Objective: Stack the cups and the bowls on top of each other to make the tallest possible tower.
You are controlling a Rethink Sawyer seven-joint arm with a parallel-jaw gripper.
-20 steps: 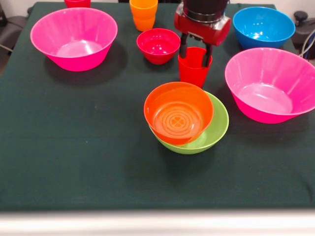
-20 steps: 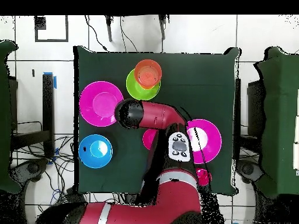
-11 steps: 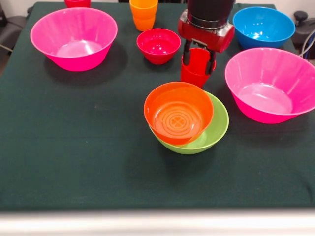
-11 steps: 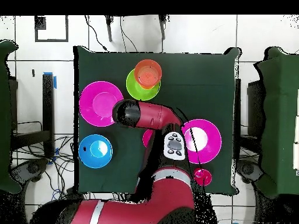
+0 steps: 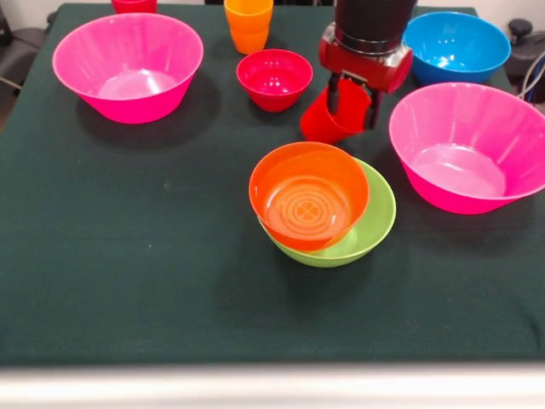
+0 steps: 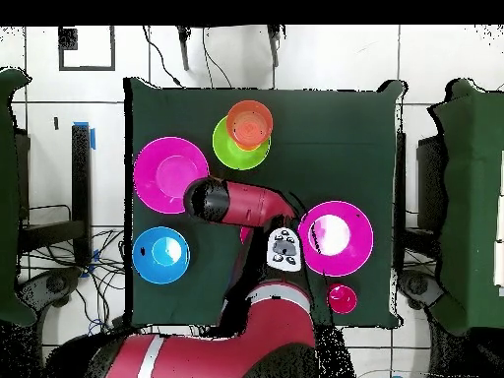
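Red and glossy, the cup (image 5: 330, 118) hangs tilted in the front view, its mouth up toward the gripper (image 5: 353, 100), base swung down-left; the fingers pinch its rim. Below it sits the tower (image 5: 324, 209): orange bowl (image 5: 306, 194) leaning in the lime-green bowl (image 5: 375, 223). From overhead, the arm (image 6: 241, 202) covers the cup; the tower lies beyond it.

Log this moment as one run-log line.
gripper: shut on glossy red plastic cup, tilted | tower: orange bowl over lime-green bowl | stacking: pending
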